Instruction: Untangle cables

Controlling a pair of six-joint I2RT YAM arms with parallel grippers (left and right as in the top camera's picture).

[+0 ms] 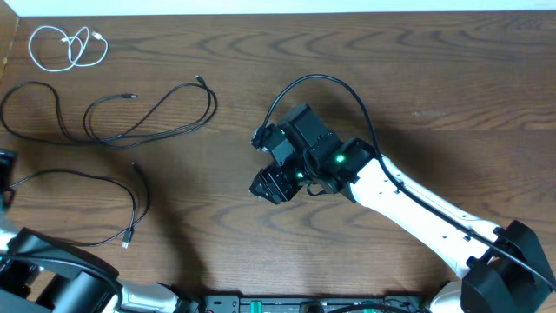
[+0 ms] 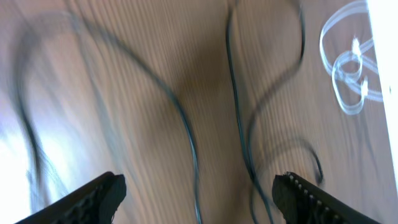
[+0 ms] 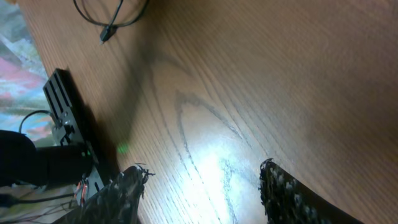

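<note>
R wrist view: nearest are the R hand [image 3: 202,190] fingertips [image 3: 127,186], rough black pads at 7 and 5 o'c. They're part open w/ only bare wood surface [image 3: 261,81] between them, no contact visible. At 11 o'c a black plug end [image 3: 107,34] sits on a loop of cord. A black rail [image 3: 62,102] runs at 9 o'c along the surface edge.

The overhead doesn't show that rail clearly, but it puts the R hand [image 1: 268,163] near centre, well apart from every cable.

L wrist view: the L hand [image 2: 202,193] is spread wide and empty. Beneath it, blurred black cords [image 2: 239,124] run approx 12-to-6. The white cable [image 2: 351,68] coils at 2 o'c. Can't tell height above them.

Overhead only:
- White cable [image 1: 74,48]: small coil at the 11 o'c corner.
- Upper black cable [image 1: 211,109]: at 10 o'c, long axis 9-to-3, one plug end pointing toward 11, the other toward 3.
- Lower black cable [image 1: 135,209]: at 8 o'c, runs 9-to-3 then hooks down, plug pointing toward 6–7. It's near the upper one but not crossing it.
</note>
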